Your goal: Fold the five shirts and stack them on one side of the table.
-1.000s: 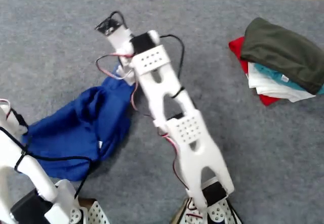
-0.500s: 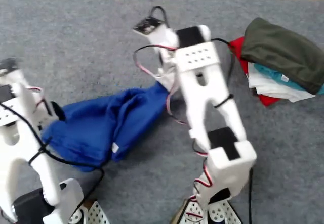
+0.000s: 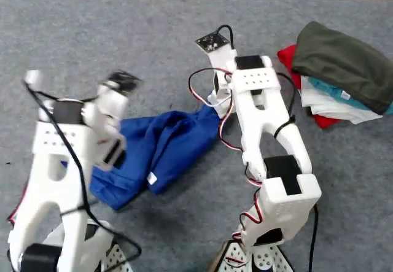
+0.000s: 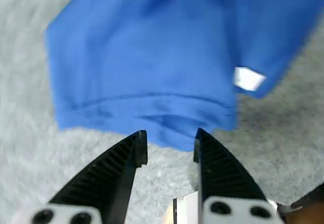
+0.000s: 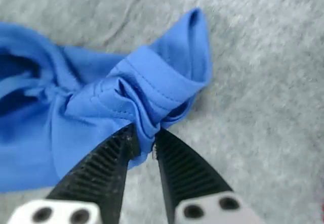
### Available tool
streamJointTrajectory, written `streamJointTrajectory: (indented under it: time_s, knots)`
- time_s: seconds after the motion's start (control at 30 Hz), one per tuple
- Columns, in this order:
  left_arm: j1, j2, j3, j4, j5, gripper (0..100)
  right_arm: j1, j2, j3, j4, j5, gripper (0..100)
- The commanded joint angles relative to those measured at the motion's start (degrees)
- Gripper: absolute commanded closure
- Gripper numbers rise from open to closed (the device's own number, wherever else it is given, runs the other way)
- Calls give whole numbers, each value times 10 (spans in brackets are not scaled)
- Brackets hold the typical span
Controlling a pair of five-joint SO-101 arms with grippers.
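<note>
A crumpled blue shirt (image 3: pixel 156 146) lies on the grey table, stretched between the two arms. My right gripper (image 5: pixel 144 140) is shut on a bunched fold of the blue shirt (image 5: pixel 147 82) at its right end, near the table's middle (image 3: pixel 215 109). My left gripper (image 4: pixel 169 143) hangs open just above the hem of the blue shirt (image 4: pixel 147 72), at its left end (image 3: pixel 107 128). Neither left finger touches the cloth. A white tag (image 4: pixel 248 78) shows on the shirt.
A stack of folded shirts (image 3: pixel 341 75) sits at the right edge of the table: dark olive on top, then teal, white and red. Grey table cloth (image 3: pixel 92 45) runs bare at the back left.
The right gripper has dragged the blue shirt's end to the right, stretching it out. The left arm has swung up and right, over the shirt's left end.
</note>
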Motion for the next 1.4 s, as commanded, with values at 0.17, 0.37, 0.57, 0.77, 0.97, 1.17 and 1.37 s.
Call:
streamJointTrajectory:
  time_s: [0.17, 0.37, 0.57, 0.77, 0.97, 1.17, 1.37]
  knots:
    - [180, -85, 97, -55, 12, 893, 0, -18, 125, -237, -47, 994]
    - [190, -86, 122, -95, 54, 891, 1, -17, 142, -267, -47, 994]
    - [189, -67, 153, -136, 163, 790, 1, -17, 143, -275, -48, 994]
    - [182, 5, 181, -189, 178, 791, 1, -17, 144, -275, -48, 994]
    - [169, 22, 156, -189, 174, 844, 2, -17, 144, -273, -48, 994]
    - [169, 27, 166, -189, 174, 872, 2, -17, 144, -273, -48, 994]
    - [170, 27, 180, -189, 174, 871, 2, -17, 144, -273, -48, 994]
